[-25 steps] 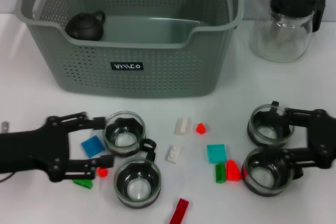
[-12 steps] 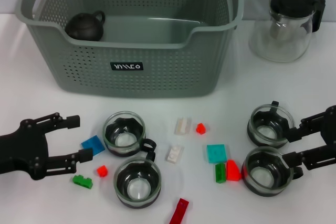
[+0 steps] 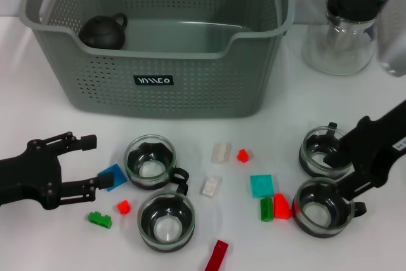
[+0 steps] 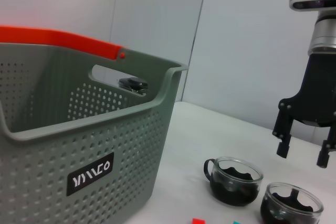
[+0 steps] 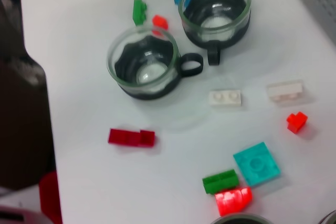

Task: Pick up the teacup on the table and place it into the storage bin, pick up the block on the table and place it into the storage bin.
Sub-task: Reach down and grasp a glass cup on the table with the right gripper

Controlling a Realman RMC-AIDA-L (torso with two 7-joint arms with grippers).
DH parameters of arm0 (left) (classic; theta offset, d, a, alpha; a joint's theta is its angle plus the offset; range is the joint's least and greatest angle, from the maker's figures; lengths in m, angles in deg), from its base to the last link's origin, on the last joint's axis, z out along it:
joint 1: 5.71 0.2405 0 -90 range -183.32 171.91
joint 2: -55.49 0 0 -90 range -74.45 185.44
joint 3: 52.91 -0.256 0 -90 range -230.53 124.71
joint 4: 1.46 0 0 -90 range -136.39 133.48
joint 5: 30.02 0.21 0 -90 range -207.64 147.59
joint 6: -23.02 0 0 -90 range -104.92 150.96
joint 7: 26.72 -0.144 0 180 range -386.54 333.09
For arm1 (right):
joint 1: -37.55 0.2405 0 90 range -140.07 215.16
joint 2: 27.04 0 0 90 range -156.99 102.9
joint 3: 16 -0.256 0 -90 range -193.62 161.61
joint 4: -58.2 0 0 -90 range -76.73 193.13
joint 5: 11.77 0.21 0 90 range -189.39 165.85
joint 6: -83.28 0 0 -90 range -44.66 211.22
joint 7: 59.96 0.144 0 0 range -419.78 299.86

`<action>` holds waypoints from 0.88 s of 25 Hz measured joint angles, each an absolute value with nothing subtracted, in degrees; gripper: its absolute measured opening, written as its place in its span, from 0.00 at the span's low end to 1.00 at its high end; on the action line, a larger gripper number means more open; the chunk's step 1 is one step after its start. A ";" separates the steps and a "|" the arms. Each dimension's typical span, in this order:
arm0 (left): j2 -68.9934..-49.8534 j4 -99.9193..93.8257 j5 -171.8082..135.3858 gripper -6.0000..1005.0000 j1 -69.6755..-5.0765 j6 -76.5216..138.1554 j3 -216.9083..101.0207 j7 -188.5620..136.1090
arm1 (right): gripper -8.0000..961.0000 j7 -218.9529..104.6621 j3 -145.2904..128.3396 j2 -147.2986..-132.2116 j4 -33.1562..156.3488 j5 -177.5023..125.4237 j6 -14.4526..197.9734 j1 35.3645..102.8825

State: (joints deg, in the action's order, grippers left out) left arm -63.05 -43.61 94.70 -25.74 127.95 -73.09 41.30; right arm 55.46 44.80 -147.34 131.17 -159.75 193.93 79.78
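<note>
My right fingers (image 3: 346,171) are spread and holding nothing above two teacups (image 3: 323,152) — two more lie beside my left fingers (image 3: 94,163), also spread and unladen. The storage bin (image 3: 158,80) stands beyond, a dark teapot (image 3: 103,31) half-hidden inside.

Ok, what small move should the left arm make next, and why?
Probably ease the left end effector forward toward the nearest teacup: its fingers are open with nothing held, beside the blue block, and all four cups are outside the storage bin.
</note>
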 joint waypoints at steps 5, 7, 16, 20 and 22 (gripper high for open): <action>-63.20 -43.34 94.70 0.85 -25.59 127.39 -72.85 40.83 | 0.68 57.71 51.12 -147.41 130.74 -161.46 188.86 80.84; -63.24 -43.04 94.69 0.85 -25.53 127.12 -72.81 40.69 | 0.68 57.95 53.29 -147.41 130.27 -161.30 187.11 80.90; -63.26 -42.83 94.70 0.85 -25.35 126.63 -72.77 40.69 | 0.67 58.75 60.32 -147.47 127.13 -161.18 183.18 80.89; -63.29 -42.22 94.70 0.85 -25.33 125.96 -72.78 40.69 | 0.67 58.78 60.15 -147.45 126.31 -160.97 182.92 80.67; -63.29 -41.61 94.70 0.85 -25.50 125.41 -72.92 40.67 | 0.67 58.78 60.34 -147.45 125.02 -161.06 182.77 80.77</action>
State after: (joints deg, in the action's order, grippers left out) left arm -63.29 -41.61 94.70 -25.50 125.41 -72.92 40.67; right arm 58.78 60.34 -147.45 125.02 -161.06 182.77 80.77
